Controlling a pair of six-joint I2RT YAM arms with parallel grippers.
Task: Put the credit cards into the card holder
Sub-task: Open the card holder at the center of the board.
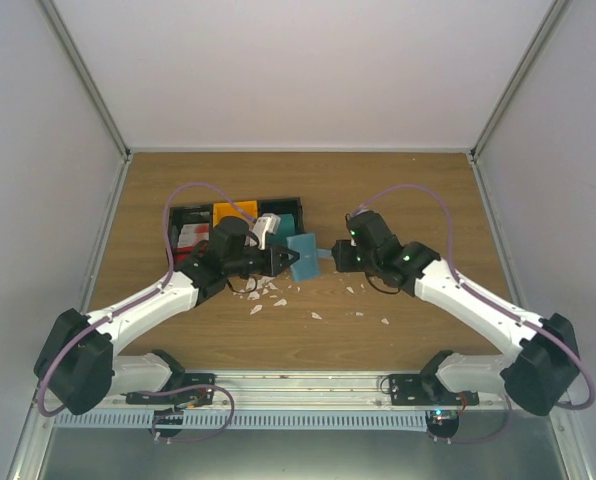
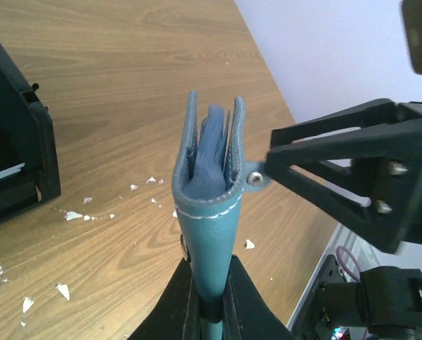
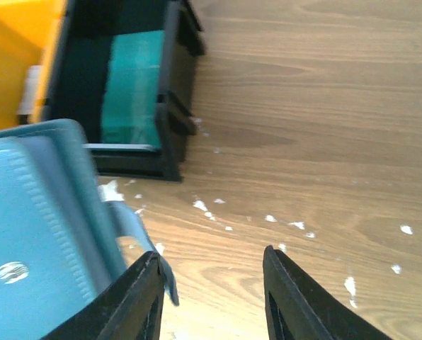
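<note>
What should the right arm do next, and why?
Probably shift the right gripper sideways until the flap of the card holder sits between its jaws. The left gripper clamps the holder, flaps barely parted; the right jaws stand apart, the flap only at one finger's edge.

The white left arm [image 1: 148, 300] and white right arm [image 1: 478, 300] reach inward, tips nearly meeting. The black left gripper [image 2: 208, 315] clamps a dusty-blue card holder [image 2: 207, 234]; the black right gripper [image 3: 212, 261] has its jaws parted.

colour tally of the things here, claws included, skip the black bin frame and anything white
dusty blue: 1, card holder
red: 1, red bin
orange: 1, orange bin
teal: 1, teal block
black: 2, left claw and right claw
total: 6
</note>
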